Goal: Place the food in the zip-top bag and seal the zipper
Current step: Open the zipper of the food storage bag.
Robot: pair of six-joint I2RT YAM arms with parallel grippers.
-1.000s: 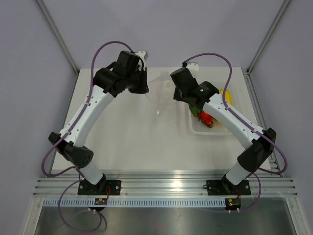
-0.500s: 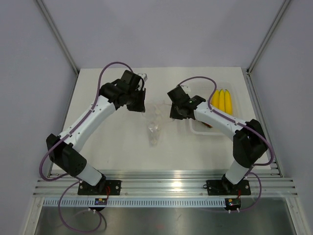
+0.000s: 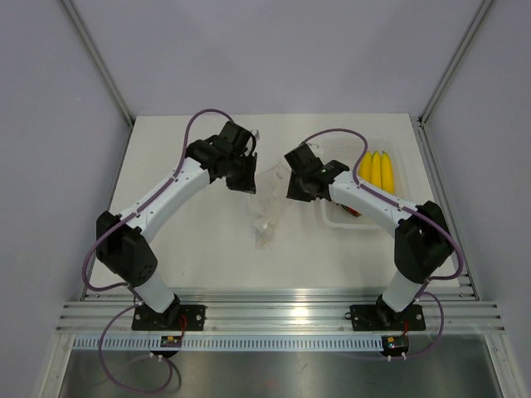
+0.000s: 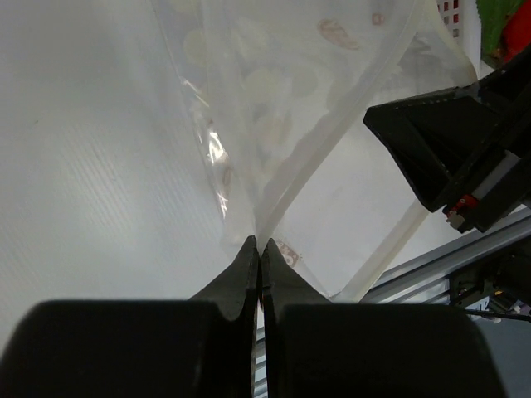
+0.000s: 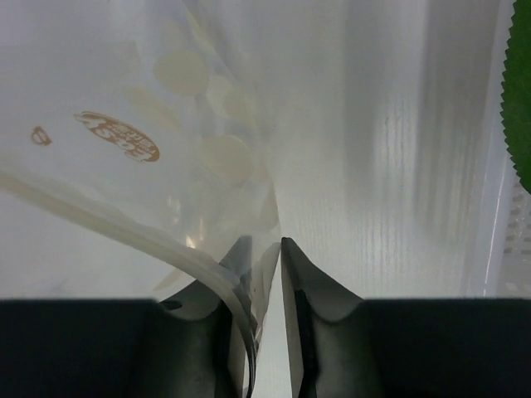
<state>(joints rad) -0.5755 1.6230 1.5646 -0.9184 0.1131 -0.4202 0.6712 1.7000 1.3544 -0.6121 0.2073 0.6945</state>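
Observation:
The clear dotted zip-top bag [image 3: 267, 211] hangs between my two grippers, its lower part crumpled on the table. My left gripper [image 3: 248, 182] is shut on the bag's edge [image 4: 274, 83]; the jaws [image 4: 260, 242] touch with film pinched between them. My right gripper [image 3: 291, 191] stands just right of it. Its jaws [image 5: 264, 242] show a narrow gap, and bag film [image 5: 199, 108] and the zipper strip [image 5: 108, 215] lie against the left finger. The yellow bananas [image 3: 377, 170] lie in the tray. The red strawberries [image 3: 352, 211] are partly hidden by my right arm.
The clear rigid tray [image 3: 332, 219] stands right of the bag, under my right forearm. A green leaf [image 5: 521, 99] shows at the right edge of the right wrist view. Grey walls enclose the table on three sides; a metal rail runs along the front.
Both grippers have come down and forward from the back of the table, and the bag has sunk onto the table. In the last half second the left gripper has moved slightly right.

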